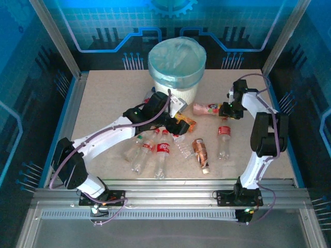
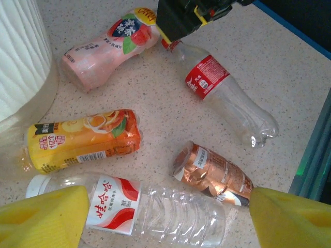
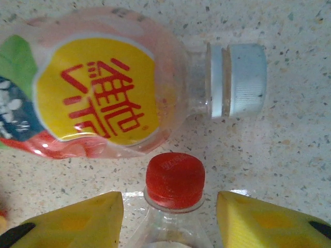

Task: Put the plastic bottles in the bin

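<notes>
The bin (image 1: 176,64), white with a blue liner, stands at the back centre; its wall (image 2: 18,51) is at the left of the left wrist view. My right gripper (image 1: 226,110) (image 3: 170,219) is open around the neck of a clear red-capped bottle (image 3: 174,181) (image 1: 223,138) lying on the table. A pink bottle (image 3: 93,82) (image 1: 207,108) lies just beyond the cap. My left gripper (image 1: 176,114) (image 2: 168,222) hangs open above a clear water bottle (image 2: 150,206), a copper bottle (image 2: 212,170) and an orange bottle (image 2: 83,139), holding nothing.
Several more bottles (image 1: 155,152) lie side by side in front of the left arm. Metal rails (image 1: 165,186) run along the table's near edge, and blue walls (image 1: 31,103) close in the sides. The right arm's black head (image 2: 194,15) reaches into the left wrist view.
</notes>
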Robot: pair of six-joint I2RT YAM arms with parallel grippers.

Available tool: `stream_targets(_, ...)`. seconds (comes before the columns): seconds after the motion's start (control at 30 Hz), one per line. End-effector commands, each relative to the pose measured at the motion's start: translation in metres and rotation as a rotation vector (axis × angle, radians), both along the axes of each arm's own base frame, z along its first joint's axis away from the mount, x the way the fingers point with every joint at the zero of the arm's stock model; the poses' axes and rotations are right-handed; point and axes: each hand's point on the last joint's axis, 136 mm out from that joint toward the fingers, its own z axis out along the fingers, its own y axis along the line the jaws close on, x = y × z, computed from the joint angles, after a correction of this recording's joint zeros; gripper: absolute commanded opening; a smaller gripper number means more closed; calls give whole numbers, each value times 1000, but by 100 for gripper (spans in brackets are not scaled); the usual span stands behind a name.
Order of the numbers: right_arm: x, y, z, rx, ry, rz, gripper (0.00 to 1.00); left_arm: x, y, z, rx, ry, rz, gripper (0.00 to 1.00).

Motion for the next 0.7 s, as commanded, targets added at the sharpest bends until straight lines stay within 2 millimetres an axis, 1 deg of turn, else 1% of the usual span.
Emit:
stream_targets(0.0,2,-7,-4,-9,24,5,51,-4,-8,6,5,-2,-46,82)
stream_targets(0.27,2,-8,-16,-15,58,15,51,-4,-12,4,8,7,-57,82)
stream_targets(0.33,3,-8,-17,-13,62,19,48,-3,-12,3,11,9,-55,82)
stream_targets(0.5,4,-8,-16,-10,59,23,43,-5,-15,4,14,8,-64,82)
stream_targets(0.67,5,-9,-9,-20,41,24,37,-6,-18,5,14,7,-70,82)
